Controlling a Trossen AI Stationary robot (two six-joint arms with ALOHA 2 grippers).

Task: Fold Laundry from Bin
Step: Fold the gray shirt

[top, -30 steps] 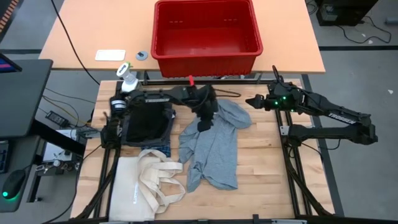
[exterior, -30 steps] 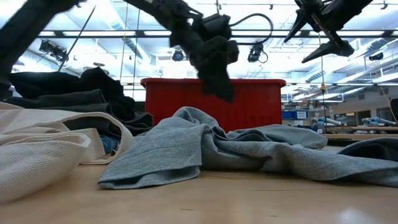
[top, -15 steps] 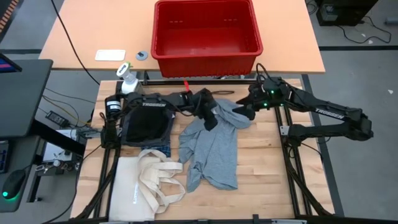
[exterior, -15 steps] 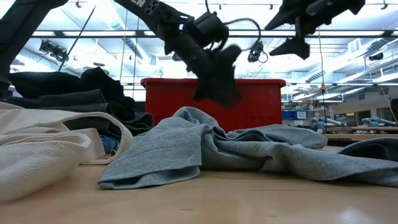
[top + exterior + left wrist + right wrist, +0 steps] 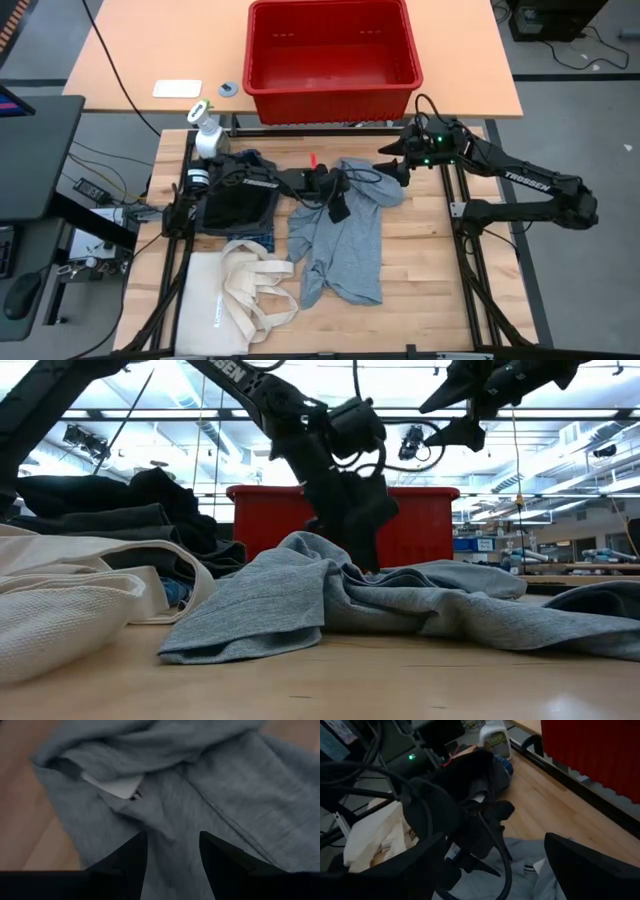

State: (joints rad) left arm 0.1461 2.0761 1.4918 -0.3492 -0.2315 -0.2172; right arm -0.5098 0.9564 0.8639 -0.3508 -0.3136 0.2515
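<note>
**Grey garment spread on table, bin bare**

You have a soft, heathered grey garment (image 5: 340, 235) lying rumpled mid-table, its far edge bunched in folds. Your left gripper (image 5: 338, 205) is low over that edge, fingers (image 5: 131, 857) partly apart astride a ridge of cloth; whether they grip it, you cannot tell. Your right gripper (image 5: 392, 163) hovers just right of it, fingers spread wide, holding nothing. The rigid red slotted bin (image 5: 333, 55) stands beyond, with dark folded laundry (image 5: 237, 198) stacked left.

"TROSSEN" runs along the right arm (image 5: 520, 180) (white lettering).
</note>
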